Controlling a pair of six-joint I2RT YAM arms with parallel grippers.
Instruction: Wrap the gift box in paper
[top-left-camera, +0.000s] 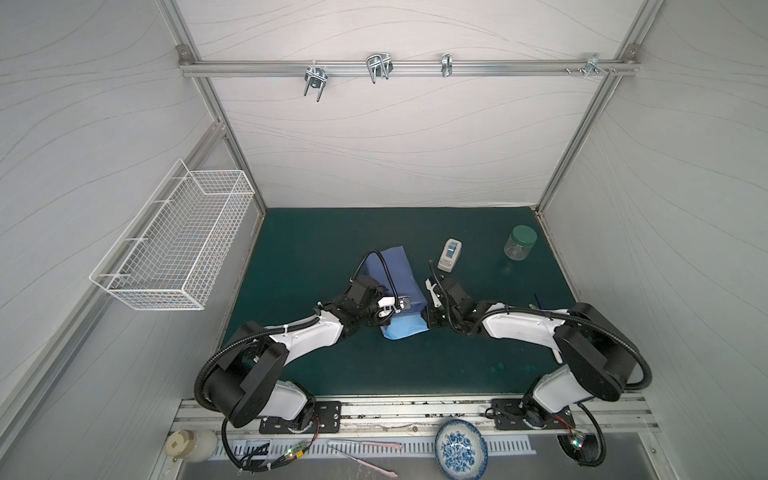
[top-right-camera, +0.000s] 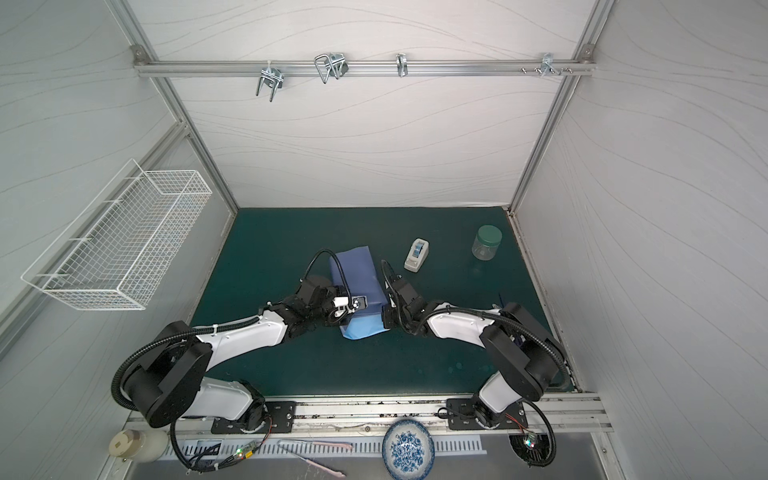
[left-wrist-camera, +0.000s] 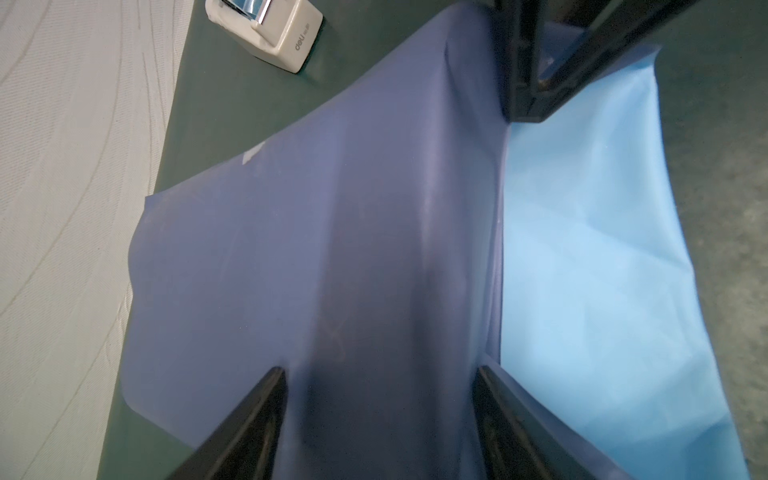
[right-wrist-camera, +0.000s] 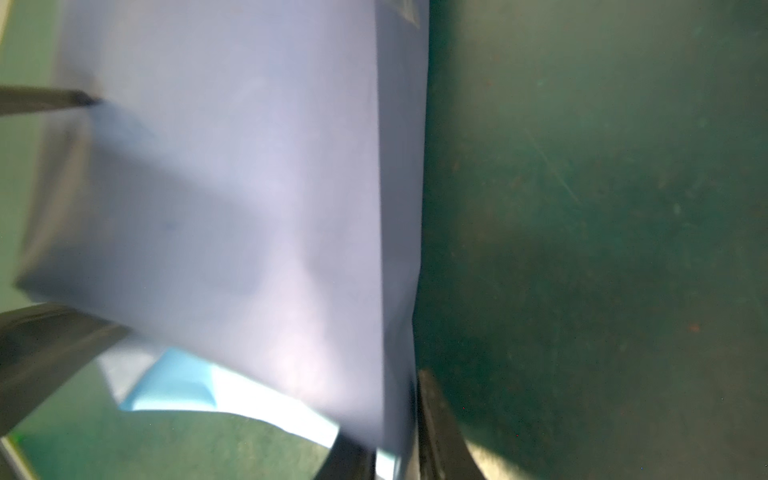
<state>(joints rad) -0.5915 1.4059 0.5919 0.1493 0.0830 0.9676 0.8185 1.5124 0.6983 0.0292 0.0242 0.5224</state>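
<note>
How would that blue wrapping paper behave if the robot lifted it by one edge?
Probably floppy: the paper drapes and sags over what it covers rather than lying flat, so a lifted edge would likely droop. Likely light and easily creased too, since its sky-blue side already shows wrinkles.

Pale wave-patterned walls (top-left-camera: 374, 145) framed in aluminium — dark green mat (top-left-camera: 311, 249) below, white wire basket (top-left-camera: 174, 249) on the left wall.
</note>
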